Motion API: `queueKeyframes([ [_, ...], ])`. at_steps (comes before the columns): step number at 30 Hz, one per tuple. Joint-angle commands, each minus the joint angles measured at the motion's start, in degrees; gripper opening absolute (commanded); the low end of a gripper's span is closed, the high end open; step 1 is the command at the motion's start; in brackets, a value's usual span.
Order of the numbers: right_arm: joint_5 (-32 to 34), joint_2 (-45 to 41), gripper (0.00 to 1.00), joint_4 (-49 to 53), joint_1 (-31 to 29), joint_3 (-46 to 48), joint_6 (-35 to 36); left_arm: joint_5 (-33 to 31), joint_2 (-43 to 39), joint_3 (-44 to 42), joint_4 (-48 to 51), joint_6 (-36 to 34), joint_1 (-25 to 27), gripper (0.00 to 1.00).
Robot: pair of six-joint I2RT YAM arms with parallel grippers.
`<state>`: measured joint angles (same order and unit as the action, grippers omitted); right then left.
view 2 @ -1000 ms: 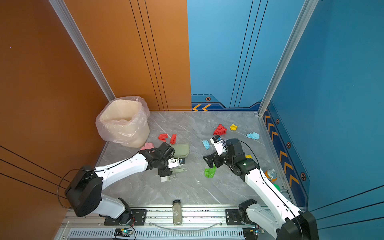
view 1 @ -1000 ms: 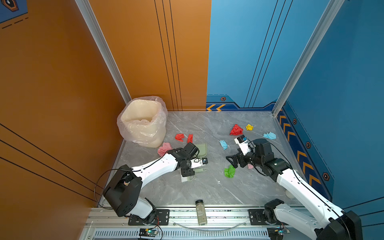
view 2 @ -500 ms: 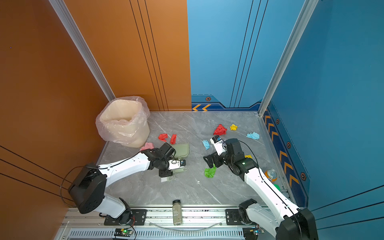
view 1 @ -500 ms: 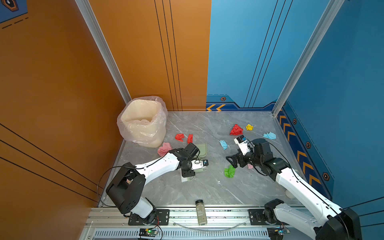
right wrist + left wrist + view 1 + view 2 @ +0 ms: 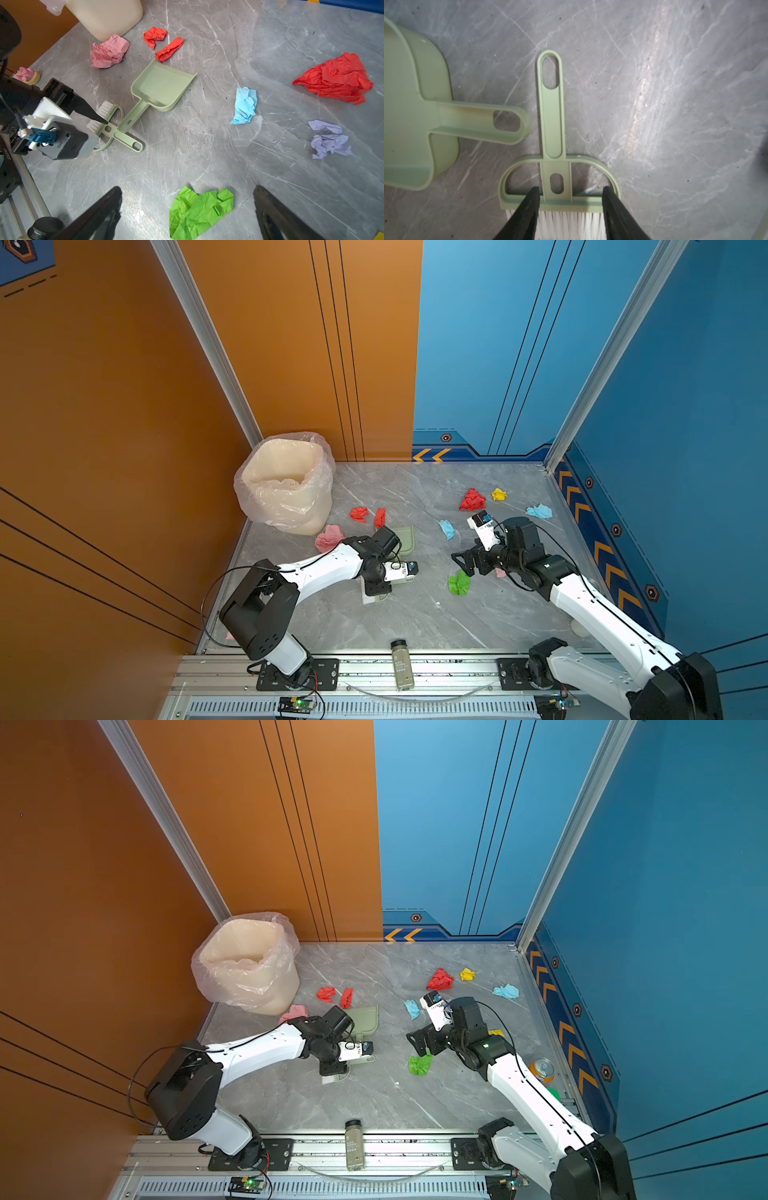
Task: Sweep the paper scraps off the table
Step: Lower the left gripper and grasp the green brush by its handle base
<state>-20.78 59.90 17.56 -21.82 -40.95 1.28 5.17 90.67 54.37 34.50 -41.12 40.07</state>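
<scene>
Right wrist view gives the clearest look at the paper scraps: all lie loose on the table, none gathered yet. A green wad sits right under the right gripper. A lilac wad and a big red wad lie farther off. A pink wad and two red strips lie near the lined bin. In both top views more scraps lie toward the far right corner, a yellow wad among them.

Between the scraps the dustpan lies flat and empty, its handle end just beside the brush, which also lies flat. The left gripper is down over the brush, its jaws apart and straddling the stem just above the bristles. One finger may be against the stem, though the angle is too tight to be sure; the other plainly stands clear. The right gripper hovers with jaws spread wide, holding nothing.

The step in hand, I judge, is picking up the brush; sweeping has not begun. Next the left jaws need to pinch the stem squarely and lift without dragging the dustpan handle, and the right arm would likely take the dustpan.
</scene>
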Motion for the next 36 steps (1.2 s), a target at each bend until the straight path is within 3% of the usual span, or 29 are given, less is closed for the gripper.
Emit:
queueKeyframes([
  [1, 0.7, 0.4, 1.00, 0.1, -0.4, 0.4, -0.3, 2.1, 1.0, 1.8, 2.5, 0.2, -0.7, 0.50],
  [36, 0.2, 4.0, 1.00, -0.8, -0.2, 0.2, 0.3, 1.8, 4.9, 3.2, 2.5, 0.0, -2.5, 0.50],
])
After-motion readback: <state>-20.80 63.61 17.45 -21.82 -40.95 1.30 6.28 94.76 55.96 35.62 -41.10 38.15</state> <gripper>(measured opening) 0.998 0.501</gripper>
